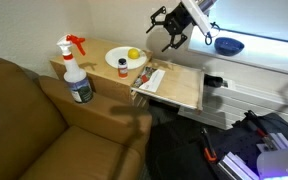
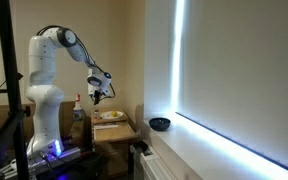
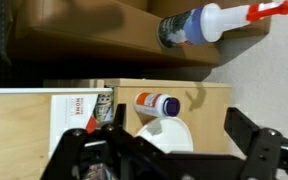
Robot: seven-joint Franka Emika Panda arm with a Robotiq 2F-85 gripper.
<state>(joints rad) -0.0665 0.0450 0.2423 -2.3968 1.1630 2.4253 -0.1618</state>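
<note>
The gripper (image 1: 170, 37) is hanging in the air in the upper middle of an exterior view, well above the furniture. Its jaws are standing spread as wide as they go and are gripping nothing. In the wrist view its black fingers (image 3: 89, 155) are filling the bottom corners, with open space between them.

Right under that gap, at the lower centre of the wrist view, a white plate (image 3: 165, 137) is sitting. Just above its rim a small bottle (image 3: 157, 104) with a dark blue cap is standing upright, so close that I cannot tell whether the two are touching. A yellow lump (image 1: 134, 54) is resting on the plate. To the left of the bottle in the wrist view a book (image 3: 79, 110) is lying flat on the wooden table (image 1: 184, 90). Farther out, a spray bottle (image 1: 76, 75) with a red trigger is standing at centre left, on the armrest of the brown sofa (image 1: 29, 110). A blue bowl (image 1: 229, 45) is sitting at upper right, well apart from everything else.

As I judge it, the arm is hovering over the plate and bottle in an approach, with no contact made. A move down would call for a straight descent with the jaws centred. The fingers would need to be turned across the bottle's narrow body, since an upright bottle is likely to tip at a glancing touch.
</note>
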